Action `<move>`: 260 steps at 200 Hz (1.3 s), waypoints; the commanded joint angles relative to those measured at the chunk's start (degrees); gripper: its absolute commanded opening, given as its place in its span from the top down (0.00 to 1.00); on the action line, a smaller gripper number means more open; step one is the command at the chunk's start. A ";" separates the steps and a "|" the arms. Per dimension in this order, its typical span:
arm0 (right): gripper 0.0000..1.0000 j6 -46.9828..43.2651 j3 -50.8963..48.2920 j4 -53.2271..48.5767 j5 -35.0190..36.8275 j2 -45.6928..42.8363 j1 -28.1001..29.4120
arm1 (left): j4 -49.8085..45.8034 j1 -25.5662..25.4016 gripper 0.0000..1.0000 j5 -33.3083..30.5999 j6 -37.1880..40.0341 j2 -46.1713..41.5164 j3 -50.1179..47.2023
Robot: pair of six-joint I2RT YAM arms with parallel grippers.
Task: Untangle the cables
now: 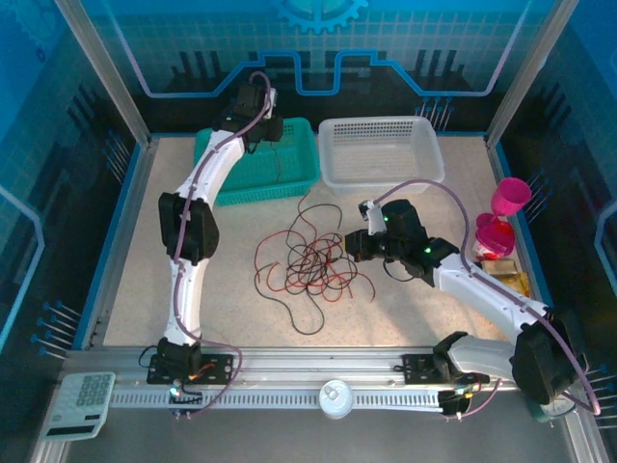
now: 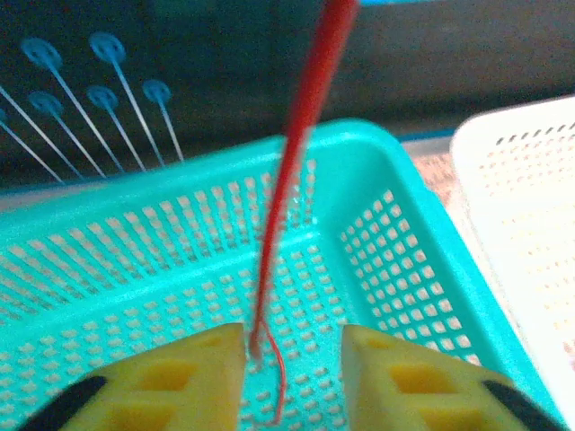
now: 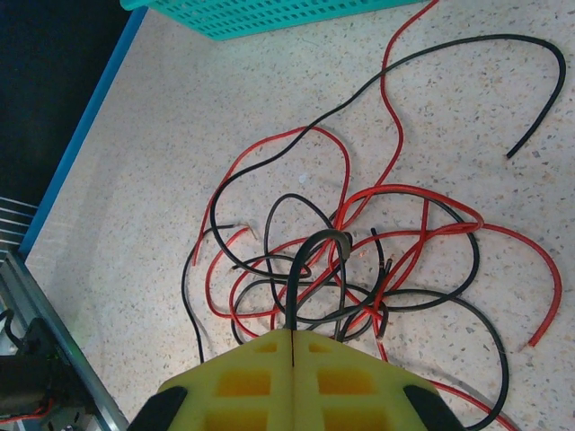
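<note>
The cables [image 1: 308, 260] lie in one loose heap at the middle of the speckled table [image 1: 145, 251]. They are thin red and black wires, curled in overlapping loops, and a few stray ends trail out toward 6 and 7 o'clock. Seen from above, one red strand leaves the heap toward 12 o'clock and reaches the near rim of the teal basket [image 1: 275, 188], which stands at 11 o'clock beside a white basket [image 1: 424, 164] at 1 o'clock. The left gripper [image 2: 294, 346] hangs over the teal basket with its yellow fingers spread apart. A red cable [image 2: 295, 153] drops between them (blurred and thick at the top of the wrist view, hair-thin at its lower end), passing just beside one finger, and I cannot tell whether it touches. The right gripper [image 3: 295, 334] sits at the heap's 3 o'clock edge. Its fingers are pressed together, pinching a black cable [image 3: 295, 296] that arches up from the seam between them and over the tangle.
</note>
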 commanded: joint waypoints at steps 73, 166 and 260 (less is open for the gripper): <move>1.00 0.81 5.10 -1.04 0.58 -1.65 0.75 | -17.25 5.73 0.01 17.15 -16.63 -5.46 5.27; 1.00 0.06 8.84 -2.60 1.63 -1.13 0.96 | -6.62 4.70 0.01 17.45 -13.95 -20.24 -10.68; 1.00 0.98 25.55 -7.44 1.40 -0.50 1.85 | 14.24 -0.45 0.01 20.01 -18.10 -46.63 -46.94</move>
